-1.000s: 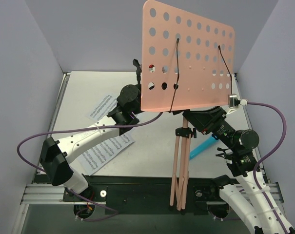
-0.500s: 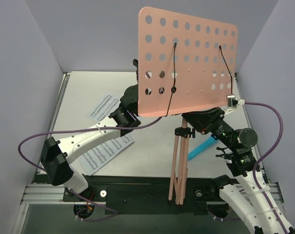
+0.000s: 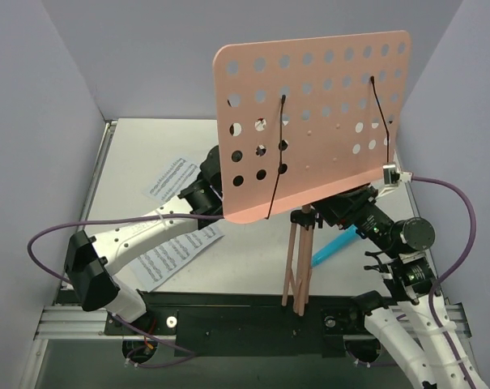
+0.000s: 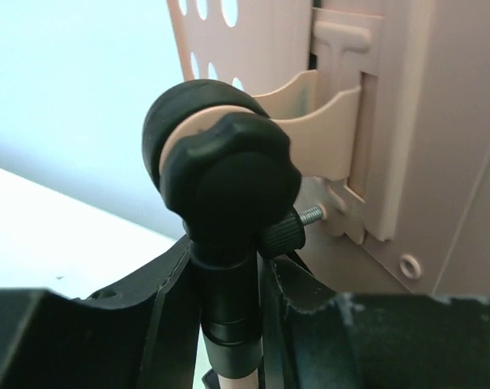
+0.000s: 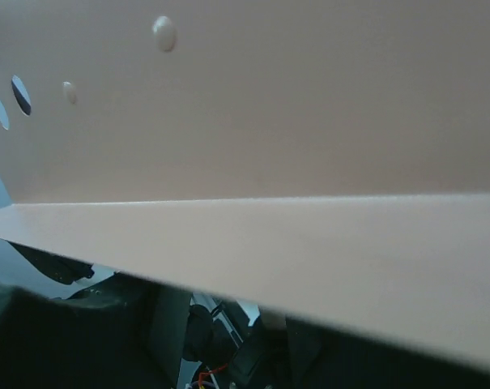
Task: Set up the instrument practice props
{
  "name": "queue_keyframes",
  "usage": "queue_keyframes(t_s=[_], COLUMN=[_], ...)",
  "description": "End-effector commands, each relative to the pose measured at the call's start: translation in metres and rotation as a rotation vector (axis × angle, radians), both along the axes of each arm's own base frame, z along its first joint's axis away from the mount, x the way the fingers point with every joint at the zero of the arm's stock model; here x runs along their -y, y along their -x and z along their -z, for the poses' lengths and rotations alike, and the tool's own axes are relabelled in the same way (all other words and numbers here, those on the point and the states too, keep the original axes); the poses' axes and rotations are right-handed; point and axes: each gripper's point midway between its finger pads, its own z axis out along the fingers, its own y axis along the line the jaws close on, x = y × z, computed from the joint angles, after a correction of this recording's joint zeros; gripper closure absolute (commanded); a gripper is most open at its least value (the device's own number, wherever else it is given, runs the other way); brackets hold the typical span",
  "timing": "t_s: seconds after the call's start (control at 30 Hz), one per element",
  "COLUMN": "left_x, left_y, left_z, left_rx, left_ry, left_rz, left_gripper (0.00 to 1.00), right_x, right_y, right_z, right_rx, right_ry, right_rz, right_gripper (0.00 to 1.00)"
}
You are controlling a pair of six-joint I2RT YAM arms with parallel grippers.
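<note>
**Stand up, sheets waiting**

We are holding the music stand upright near the table's front edge, with our left gripper clamping its black shaft. The fingers of our right gripper under the desk are partly open, but we cannot tell whether they are moving. The two sheets are lying flat, not yet placed.

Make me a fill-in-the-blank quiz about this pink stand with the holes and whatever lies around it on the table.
1. The pink hole-punched music stand desk carries ___ black wire page holders.
2. The white printed music sheets lie on the ___ half of the grey table.
3. The left gripper straddles the stand's pole just below a black ___.
4. The slim plastic stick beside the thin pink tripod legs is coloured ___.
Missing words: two; left; knob; blue.
</note>
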Motion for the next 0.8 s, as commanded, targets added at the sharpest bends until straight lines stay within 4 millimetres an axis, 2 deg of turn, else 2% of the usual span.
queue_keyframes(t_s=[0.0, 0.1, 0.13, 0.23, 0.37, 0.5, 0.7, 0.77], left_x=[-0.034, -0.045, -0.052, -0.065, -0.085, -0.105, -0.123, -0.127], left_y=[0.002, -0.006, -0.007, -0.011, -0.017, -0.013, -0.005, -0.005], left_z=[-0.050, -0.056, -0.064, -0.070, -0.082, -0.105, -0.138, -0.142], left_rx=[0.244, 0.262, 0.280, 0.286, 0.286, 0.320, 0.362, 0.365], left_ry=[0.027, -0.002, 0.005, 0.005, 0.023, 0.069, 0.122, 0.140], left_rz=[-0.097, -0.161, -0.180, -0.225, -0.285, -0.331, -0.370, -0.388], left_gripper=[1.00, 1.00, 1.00, 1.00, 1.00, 1.00, 1.00, 1.00], right_x=[0.022, 0.025, 0.026, 0.030, 0.032, 0.031, 0.027, 0.024], right_y=[0.062, 0.060, 0.059, 0.059, 0.055, 0.044, 0.023, 0.015], right_z=[-0.097, -0.086, -0.078, -0.067, -0.046, -0.019, 0.026, 0.038], right_rx=[0.326, 0.309, 0.297, 0.288, 0.258, 0.199, 0.077, 0.047], right_ry=[-0.108, -0.057, -0.024, 0.025, 0.108, 0.199, 0.307, 0.317], right_rz=[0.008, 0.043, 0.060, 0.091, 0.116, 0.125, 0.122, 0.115], right_gripper=[0.57, 0.48, 0.46, 0.45, 0.45, 0.46, 0.49, 0.50])
